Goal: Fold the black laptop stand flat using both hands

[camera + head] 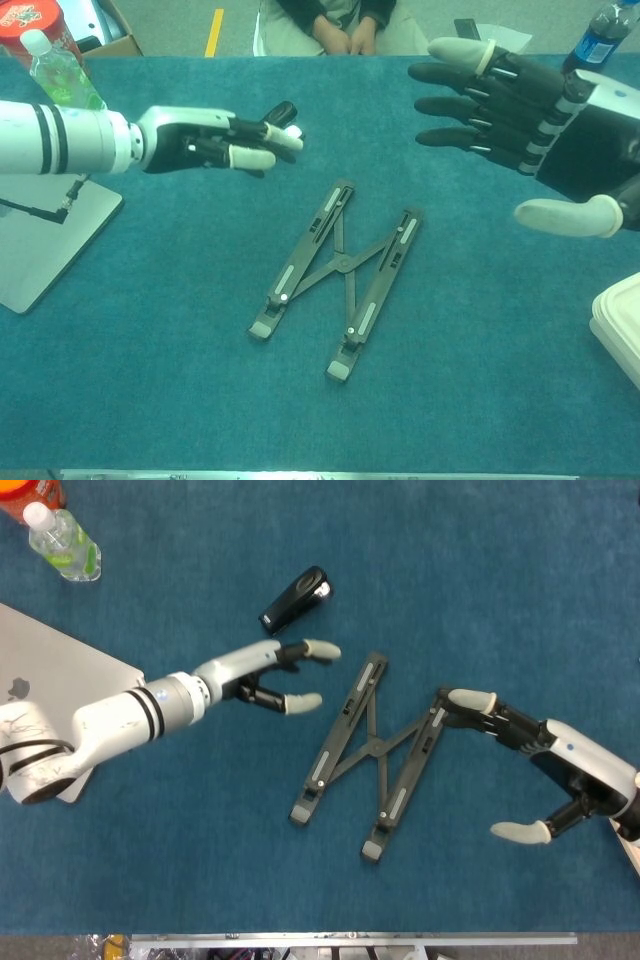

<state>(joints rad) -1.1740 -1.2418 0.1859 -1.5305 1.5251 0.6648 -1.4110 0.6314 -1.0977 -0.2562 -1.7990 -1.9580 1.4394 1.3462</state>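
The black laptop stand (pixel 370 755) lies flat on the blue tabletop, its two rails crossed by an X brace; in the chest view the stand (pixel 340 265) is low against the cloth. My left hand (pixel 265 675) hovers up and left of it, fingers spread, holding nothing, and the left hand (pixel 215 140) is clear of the stand in the chest view. My right hand (pixel 555 760) is open to the right, fingertips near the right rail's far end. From the chest, the right hand (pixel 510 100) appears raised above the table, apart from the stand.
A black stapler (pixel 295 600) lies beyond the stand. A silver laptop (pixel 50 690) sits at the left, with a clear bottle (pixel 62 540) and an orange container (pixel 30 492) behind it. A white box (pixel 620 330) is at the right edge, a blue-capped bottle (pixel 600 30) far right.
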